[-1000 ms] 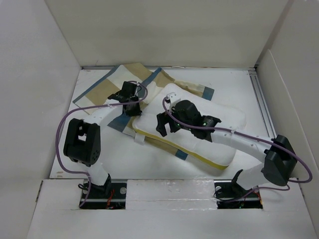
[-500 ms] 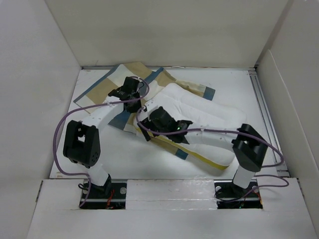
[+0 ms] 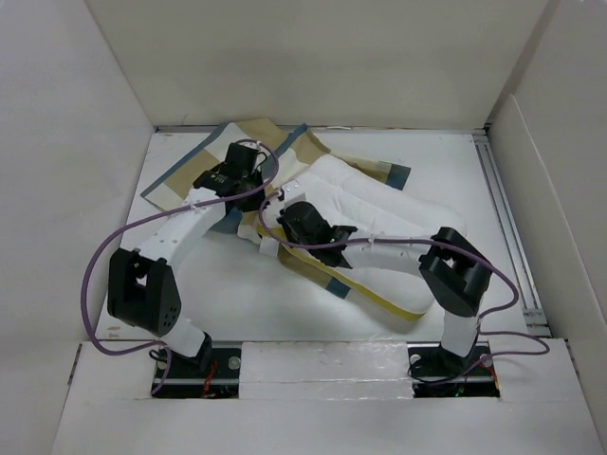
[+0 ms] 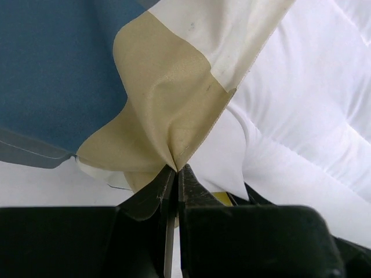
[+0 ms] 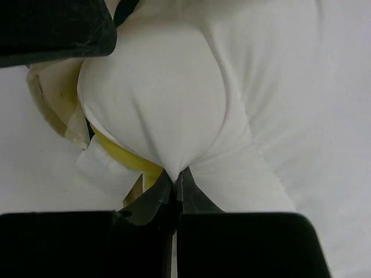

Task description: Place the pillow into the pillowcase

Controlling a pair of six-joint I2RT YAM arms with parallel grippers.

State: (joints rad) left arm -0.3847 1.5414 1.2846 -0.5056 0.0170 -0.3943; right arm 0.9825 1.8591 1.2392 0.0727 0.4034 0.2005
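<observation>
The white quilted pillow (image 3: 379, 227) with yellow piping lies slantwise across the table, partly on the checked pillowcase (image 3: 213, 156), whose blue, tan and cream fabric spreads at the back left. My left gripper (image 3: 248, 194) is shut on a tan fold of the pillowcase (image 4: 168, 98), pinched at its tips (image 4: 175, 169). My right gripper (image 3: 275, 220) is shut on the pillow's left end, where white fabric (image 5: 168, 104) bunches into its tips (image 5: 175, 174) beside the yellow piped edge (image 5: 122, 153). The two grippers sit close together at the pillow's left end.
White walls enclose the table on the left, back and right. A metal rail (image 3: 501, 218) runs along the right side. Purple cables (image 3: 104, 256) loop from both arms. A white ledge (image 3: 313, 360) covers the near edge by the arm bases.
My right arm swung left along the pillow to its left end and its gripper went from open to shut on the pillow. My left gripper, holding the pillowcase, rose a little.
</observation>
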